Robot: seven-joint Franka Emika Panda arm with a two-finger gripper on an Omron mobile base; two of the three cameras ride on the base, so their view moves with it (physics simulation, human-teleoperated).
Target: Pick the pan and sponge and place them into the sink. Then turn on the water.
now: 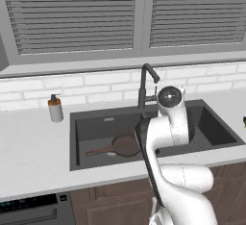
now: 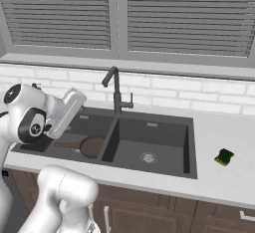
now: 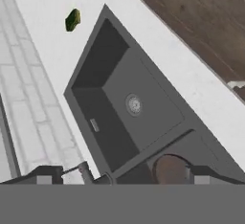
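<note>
The dark-brown pan (image 1: pixel 124 145) lies in the left basin of the dark-grey sink (image 1: pixel 96 125), its handle pointing left. From the right base view the pan (image 2: pixel 92 146) sits just left of the sink's (image 2: pixel 167 137) divider. The green sponge (image 2: pixel 224 157) rests on the white counter to the right of the sink. In the hand view my gripper (image 3: pixel 122 179) hangs high over the sink (image 3: pixel 105 55), open, nothing between its fingertips (image 3: pixel 45 176). The pan (image 3: pixel 168 169) and sponge (image 3: pixel 72 19) both show below. The water is out of view.
A dark gooseneck faucet (image 1: pixel 144 87) stands behind the divider. A grey soap dispenser (image 1: pixel 55 107) with an orange top stands on the counter to the left. My own arm (image 1: pixel 168 137) covers much of the right basin in the left base view. Window blinds close off the back wall.
</note>
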